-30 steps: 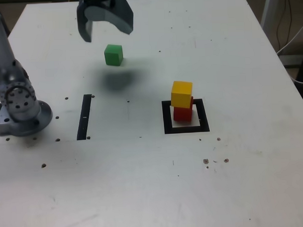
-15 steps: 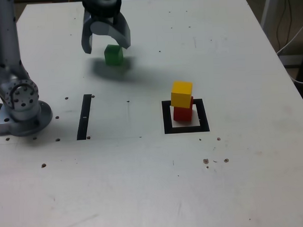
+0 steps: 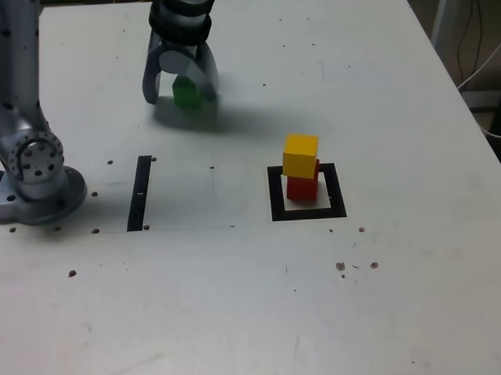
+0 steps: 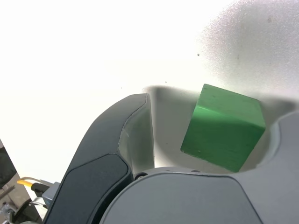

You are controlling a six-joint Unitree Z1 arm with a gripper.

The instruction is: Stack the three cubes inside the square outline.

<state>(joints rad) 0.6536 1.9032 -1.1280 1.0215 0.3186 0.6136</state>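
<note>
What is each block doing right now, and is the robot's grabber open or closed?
Yellow matte cube: stacked on the red one.
Red matte cube: underneath, inside the black square outline.
Green matte cube: between the open jaws.
Grey end effector: open.

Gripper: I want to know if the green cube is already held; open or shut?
Open: in the wrist view, a gap separates one finger from the green cube.

no readable text, no labels, brands or numbers (just plain surfaces), no legible signs in either view
</note>
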